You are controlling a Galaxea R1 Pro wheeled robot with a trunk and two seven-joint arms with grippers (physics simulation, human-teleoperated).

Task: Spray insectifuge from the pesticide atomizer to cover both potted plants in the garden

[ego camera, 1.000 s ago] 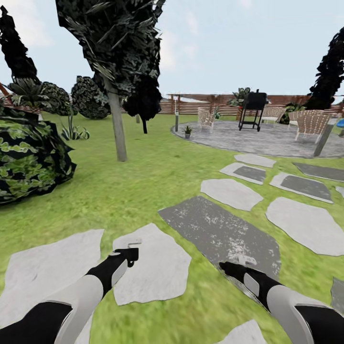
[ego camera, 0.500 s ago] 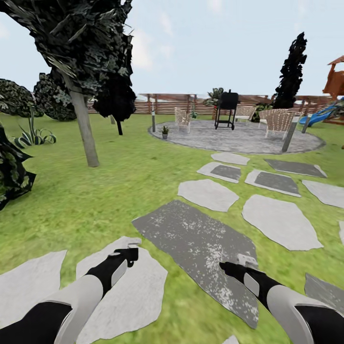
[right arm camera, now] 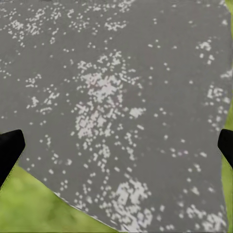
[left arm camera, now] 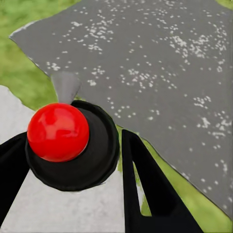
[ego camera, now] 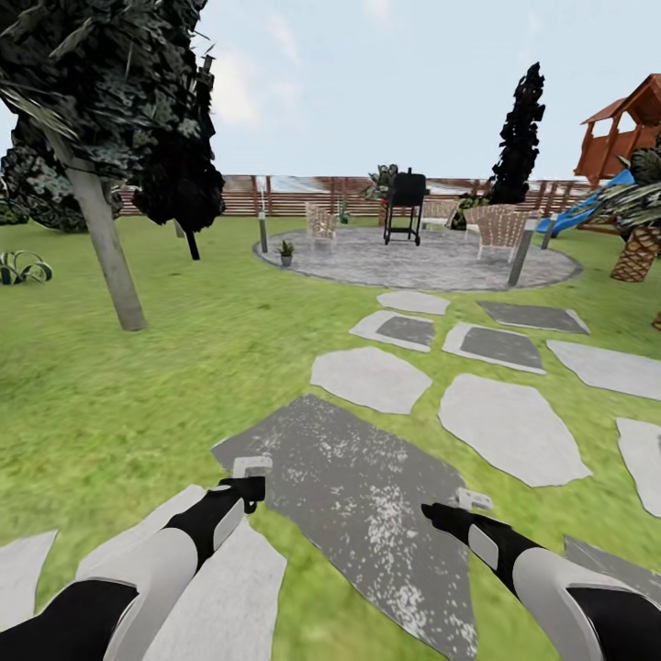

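Note:
In the left wrist view the pesticide atomizer [left arm camera: 63, 141] shows from above as a red top on a dark round body, held between my left gripper's black fingers [left arm camera: 150, 189]. In the head view my left gripper [ego camera: 248, 479] hangs low over a dark grey stone slab [ego camera: 358, 496] of the garden. My right gripper [ego camera: 465, 503] is open and empty above the same slab [right arm camera: 116, 97], its fingertips [right arm camera: 9, 148] wide apart. A small potted plant [ego camera: 285, 250] in a grey pot stands far ahead at the round patio's [ego camera: 413, 266] near left edge.
A tree trunk [ego camera: 106, 248] rises at the left; a striped leafy rosette [ego camera: 23, 268] lies at the left border. Stepping slabs [ego camera: 367, 376] lead to the patio with a black grill [ego camera: 405, 207], wicker chairs [ego camera: 500, 229] and bollard lamps [ego camera: 521, 252]. A palm [ego camera: 643, 243] and play tower [ego camera: 624, 128] stand right.
The whole view has swung to the right: the tree and bushes slid left, and the play tower and palm came in at the right. Both arms keep their pose.

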